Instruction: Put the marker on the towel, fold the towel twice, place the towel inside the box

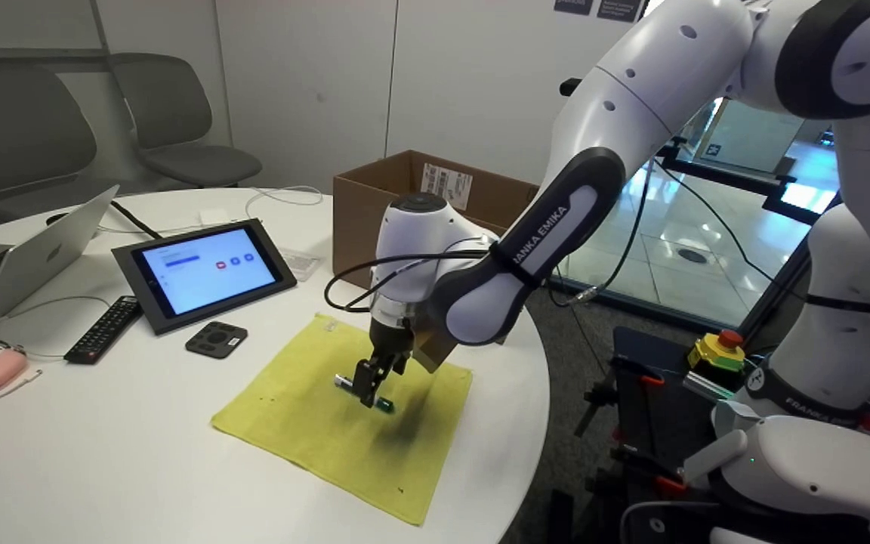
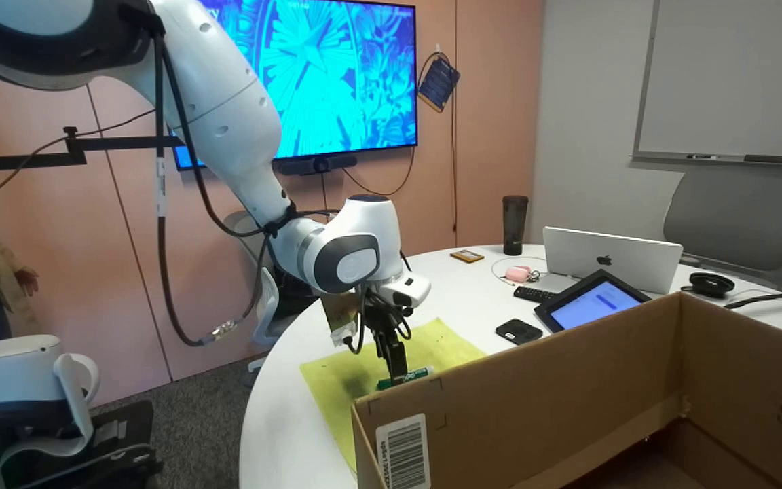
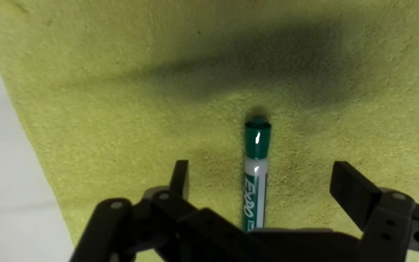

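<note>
Marker (image 3: 256, 174) on towel (image 1: 329, 438) | pincer (image 3: 260, 175) spread astride it | tablet (image 1: 208, 268), black device (image 1: 216, 340), box (image 1: 359, 227) near towel

- You see gray chairs (image 1: 159, 98) beside a round white table (image 1: 140, 453).
- A blue-lit screen (image 2: 343, 75) hangs against your pink wall (image 2: 496, 136).
- Floor tiles (image 1: 646, 227) gleam beyond dark carpet (image 2: 208, 421).

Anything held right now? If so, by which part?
Nothing held: the end effector is open, with gaps either side of the marker, which lies on the towel.
</note>
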`<action>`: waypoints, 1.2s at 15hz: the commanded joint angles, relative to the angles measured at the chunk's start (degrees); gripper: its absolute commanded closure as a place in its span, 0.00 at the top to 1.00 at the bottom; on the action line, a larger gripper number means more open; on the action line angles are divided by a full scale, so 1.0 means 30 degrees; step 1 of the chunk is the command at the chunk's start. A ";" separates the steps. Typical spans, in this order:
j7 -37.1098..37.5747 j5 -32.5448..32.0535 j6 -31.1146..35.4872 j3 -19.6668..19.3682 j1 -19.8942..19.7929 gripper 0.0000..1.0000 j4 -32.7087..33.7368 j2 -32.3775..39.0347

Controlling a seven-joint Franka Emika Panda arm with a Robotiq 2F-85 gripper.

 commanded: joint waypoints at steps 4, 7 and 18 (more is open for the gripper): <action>0.1304 0.0315 0.1937 -0.0872 0.0512 1.00 -0.4814 -0.3450; 0.3026 0.0128 0.2990 -0.2049 0.1221 1.00 -0.6069 -0.3454; 0.6203 -0.0032 0.4599 -0.5249 0.3274 1.00 -0.6981 -0.1825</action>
